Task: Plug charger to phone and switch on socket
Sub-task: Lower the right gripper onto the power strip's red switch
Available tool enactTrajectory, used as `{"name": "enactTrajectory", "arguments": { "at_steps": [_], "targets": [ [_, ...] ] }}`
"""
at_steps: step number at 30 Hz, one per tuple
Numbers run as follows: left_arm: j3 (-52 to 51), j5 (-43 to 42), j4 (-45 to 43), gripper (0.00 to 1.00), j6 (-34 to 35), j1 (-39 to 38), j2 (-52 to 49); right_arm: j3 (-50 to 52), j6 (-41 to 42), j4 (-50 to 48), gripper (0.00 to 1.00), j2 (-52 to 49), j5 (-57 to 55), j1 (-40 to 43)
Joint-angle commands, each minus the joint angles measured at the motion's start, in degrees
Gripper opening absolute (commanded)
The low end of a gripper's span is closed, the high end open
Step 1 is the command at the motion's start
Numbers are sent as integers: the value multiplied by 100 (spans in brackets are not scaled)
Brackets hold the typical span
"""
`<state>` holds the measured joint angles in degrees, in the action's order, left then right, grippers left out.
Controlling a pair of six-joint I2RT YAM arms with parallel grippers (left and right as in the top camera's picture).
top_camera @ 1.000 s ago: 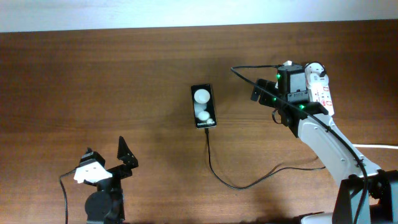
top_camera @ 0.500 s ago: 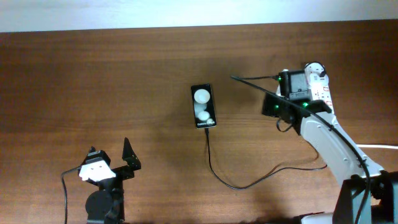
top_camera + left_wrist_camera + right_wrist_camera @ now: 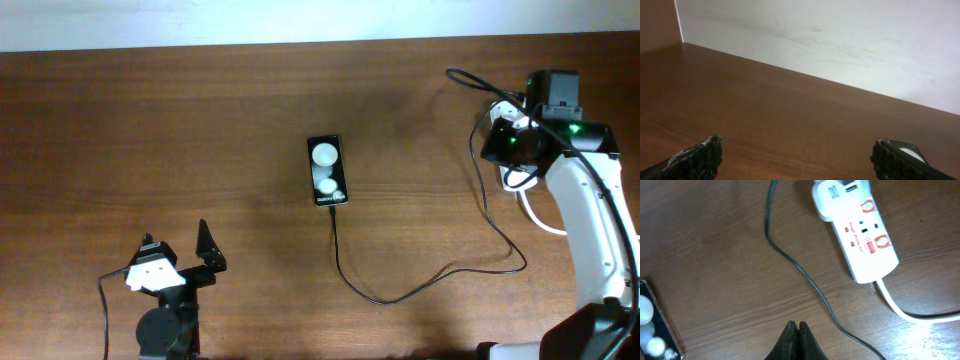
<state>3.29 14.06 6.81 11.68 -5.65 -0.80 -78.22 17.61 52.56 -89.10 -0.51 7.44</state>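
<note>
The black phone [image 3: 326,171] with two white round patches lies flat at the table's middle; it also shows at the left edge of the right wrist view [image 3: 649,327]. The charger's thin black cable [image 3: 400,293] runs from the phone's near end in a loop toward the right. Its white adapter [image 3: 836,194] sits in the end of the white socket [image 3: 862,232]. My right gripper [image 3: 796,326] is shut on nothing and hangs above bare wood, left of the cable [image 3: 805,275]. From overhead my right gripper [image 3: 498,142] and arm cover most of the socket. My left gripper [image 3: 175,252] stands open and empty at the front left.
The socket's thick white cord [image 3: 907,311] curves off to the right; overhead the cord [image 3: 535,215] shows beside my right arm. A pale wall [image 3: 840,40] lies behind the table's far edge.
My right arm has swung right and back from the socket's left side, and its jaws have gone from open to shut. The cable near the socket stayed put and is now uncovered. The left arm barely moved.
</note>
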Motion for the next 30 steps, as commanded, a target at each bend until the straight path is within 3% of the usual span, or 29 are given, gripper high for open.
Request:
{"name": "enactTrajectory", "arguments": {
  "at_steps": [1,3,10,15,20,30],
  "targets": [
    [-59,-785,-24,99,-1067,20,17,-109,-22,20,4,72,-7,162],
    [-59,-1045,66,99,-1453,20,17,-109,-22,-20,4,72,-9,232],
    [-68,-1023,223,99,-1456,20,17,-109,11,-50,4,72,-52,289],
    [-68,-1023,223,99,-1456,20,17,-109,1370,61,4,61,-505,702],
    [-68,-1023,223,99,-1456,20,17,-109,1519,-55,4,15,-420,1226],
    [-68,-1023,221,99,-1456,20,17,-109,1742,-962,4,-1132,201,1622]
  ]
}}
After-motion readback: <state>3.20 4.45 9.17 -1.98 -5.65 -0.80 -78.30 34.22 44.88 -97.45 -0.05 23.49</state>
